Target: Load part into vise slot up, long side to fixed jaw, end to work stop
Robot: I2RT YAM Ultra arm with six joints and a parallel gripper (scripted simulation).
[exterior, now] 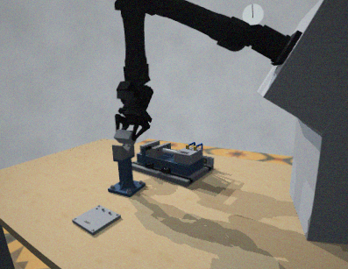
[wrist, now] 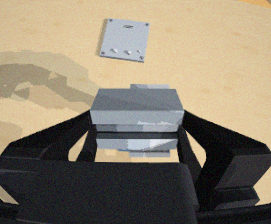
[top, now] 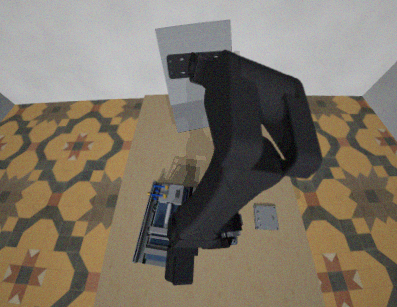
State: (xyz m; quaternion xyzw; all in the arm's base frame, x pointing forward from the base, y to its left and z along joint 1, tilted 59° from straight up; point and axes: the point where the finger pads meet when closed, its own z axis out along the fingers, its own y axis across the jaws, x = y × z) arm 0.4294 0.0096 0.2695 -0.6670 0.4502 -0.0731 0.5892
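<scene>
The part (exterior: 124,136) is a grey block held between my fingers; in the wrist view (wrist: 138,107) it fills the gap between the two black fingers. My gripper (exterior: 131,131) is shut on it, pointing down from the arm. It holds the part right over the grey head of the V-block (exterior: 122,152), which stands on a blue post; I cannot tell whether the two touch. The V-block shows under the part in the wrist view (wrist: 138,142). The vise (exterior: 172,159) stands open just behind and to the right. The infeed plate (exterior: 96,218) lies bare near the table's front.
The vise (top: 159,220) is partly hidden by the arm in the overhead view, where the infeed plate (top: 266,216) lies to its right. A large grey box (exterior: 320,126) carrying the arm's base stands at the right.
</scene>
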